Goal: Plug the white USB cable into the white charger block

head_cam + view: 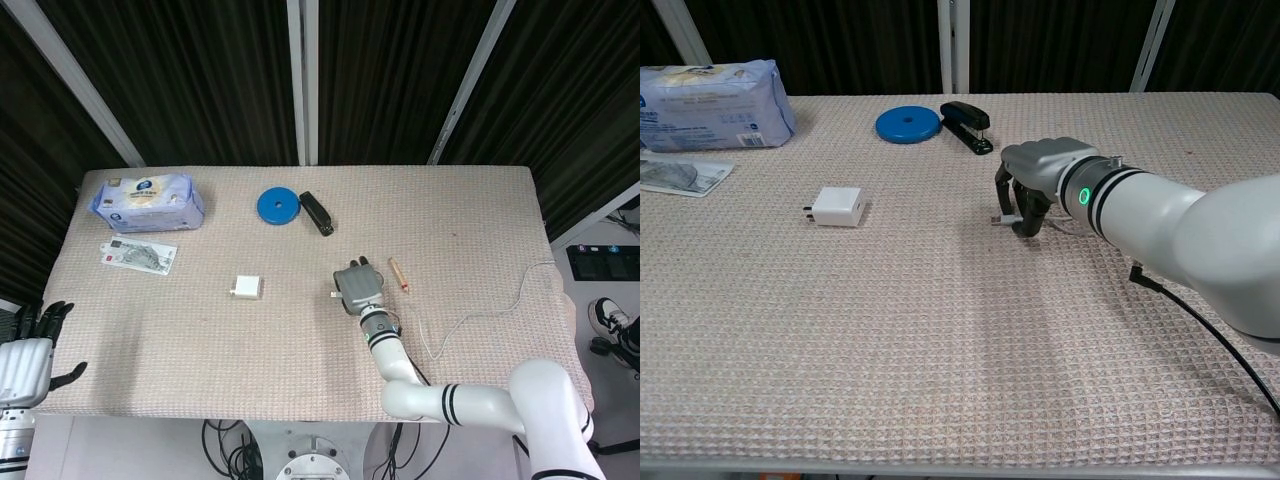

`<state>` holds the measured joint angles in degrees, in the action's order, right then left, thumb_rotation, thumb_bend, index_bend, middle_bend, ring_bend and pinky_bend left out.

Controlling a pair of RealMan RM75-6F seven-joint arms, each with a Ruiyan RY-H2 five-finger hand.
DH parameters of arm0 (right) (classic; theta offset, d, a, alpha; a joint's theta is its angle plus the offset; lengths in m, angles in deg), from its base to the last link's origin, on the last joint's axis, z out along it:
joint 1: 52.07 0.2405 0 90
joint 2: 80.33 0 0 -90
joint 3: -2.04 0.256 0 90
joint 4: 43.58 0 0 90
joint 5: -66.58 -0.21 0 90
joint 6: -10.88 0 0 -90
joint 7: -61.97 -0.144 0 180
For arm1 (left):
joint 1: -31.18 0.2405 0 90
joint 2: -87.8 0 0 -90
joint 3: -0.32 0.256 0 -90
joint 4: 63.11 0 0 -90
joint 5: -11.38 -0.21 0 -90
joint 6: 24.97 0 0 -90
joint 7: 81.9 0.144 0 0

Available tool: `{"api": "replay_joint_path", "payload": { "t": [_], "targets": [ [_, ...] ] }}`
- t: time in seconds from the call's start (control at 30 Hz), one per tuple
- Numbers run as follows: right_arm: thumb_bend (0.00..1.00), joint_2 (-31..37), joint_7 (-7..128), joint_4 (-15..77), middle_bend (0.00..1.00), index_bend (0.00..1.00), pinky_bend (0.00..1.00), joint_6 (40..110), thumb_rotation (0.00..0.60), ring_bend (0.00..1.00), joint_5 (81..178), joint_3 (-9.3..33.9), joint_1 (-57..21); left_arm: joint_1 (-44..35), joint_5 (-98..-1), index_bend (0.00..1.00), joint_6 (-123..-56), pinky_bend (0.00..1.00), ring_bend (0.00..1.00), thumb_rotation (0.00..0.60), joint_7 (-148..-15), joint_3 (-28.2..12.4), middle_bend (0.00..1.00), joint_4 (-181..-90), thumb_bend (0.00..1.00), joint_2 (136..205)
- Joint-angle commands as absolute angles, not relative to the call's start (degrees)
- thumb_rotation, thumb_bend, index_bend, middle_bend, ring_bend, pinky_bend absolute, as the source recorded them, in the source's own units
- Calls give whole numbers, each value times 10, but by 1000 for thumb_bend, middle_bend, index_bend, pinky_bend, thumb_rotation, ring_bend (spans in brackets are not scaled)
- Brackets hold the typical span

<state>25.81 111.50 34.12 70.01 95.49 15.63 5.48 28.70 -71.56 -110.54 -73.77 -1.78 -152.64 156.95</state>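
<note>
The white charger block (246, 287) (838, 207) lies on the mat left of centre, its prongs pointing left. My right hand (357, 286) (1038, 180) is at mid-table, a hand's length to the right of the block, palm down, with its fingers curled around the plug end of the white USB cable. The plug's metal tip (998, 219) pokes out to the left just above the mat. The rest of the white USB cable (470, 318) trails right to the table's edge. My left hand (27, 352) hangs off the table's front left corner, fingers spread and holding nothing.
A pack of wipes (147, 200) (710, 90) and a flat packet (138, 256) sit at the far left. A blue disc (277, 206) (908, 125) and a black stapler (317, 213) (967, 125) lie behind the hand. A short orange stick (398, 273) lies beside it.
</note>
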Motion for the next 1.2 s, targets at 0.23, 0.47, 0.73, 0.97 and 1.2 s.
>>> {"api": "replay_joint_path", "payload": {
  "t": [0.23, 0.47, 0.73, 0.97, 1.2],
  "targets": [
    [326, 265, 1114, 333, 539, 513, 164, 698, 600, 237, 954, 158, 57, 287, -714, 142, -1104, 0, 0, 600, -739, -18, 101, -1524, 125, 1570],
    [339, 265, 1103, 331, 564, 555, 187, 697, 600, 268, 970, 157, 54, 285, -716, 142, -1102, 0, 0, 600, -737, -18, 101, -1525, 124, 1568],
    [347, 237, 1087, 353, 570, 566, 190, 688, 600, 275, 999, 153, 46, 268, -727, 142, -1089, 0, 0, 600, -721, -22, 101, -1539, 125, 1555],
    [348, 175, 1058, 416, 571, 568, 200, 686, 600, 275, 1043, 153, 34, 200, -748, 142, -1008, 0, 0, 600, -766, -38, 101, -1561, 124, 1526],
    [348, 111, 1026, 484, 571, 568, 202, 700, 600, 276, 1080, 162, 18, 90, -726, 163, -859, 0, 0, 600, -846, -71, 133, -1546, 124, 1535]
  ]
}}
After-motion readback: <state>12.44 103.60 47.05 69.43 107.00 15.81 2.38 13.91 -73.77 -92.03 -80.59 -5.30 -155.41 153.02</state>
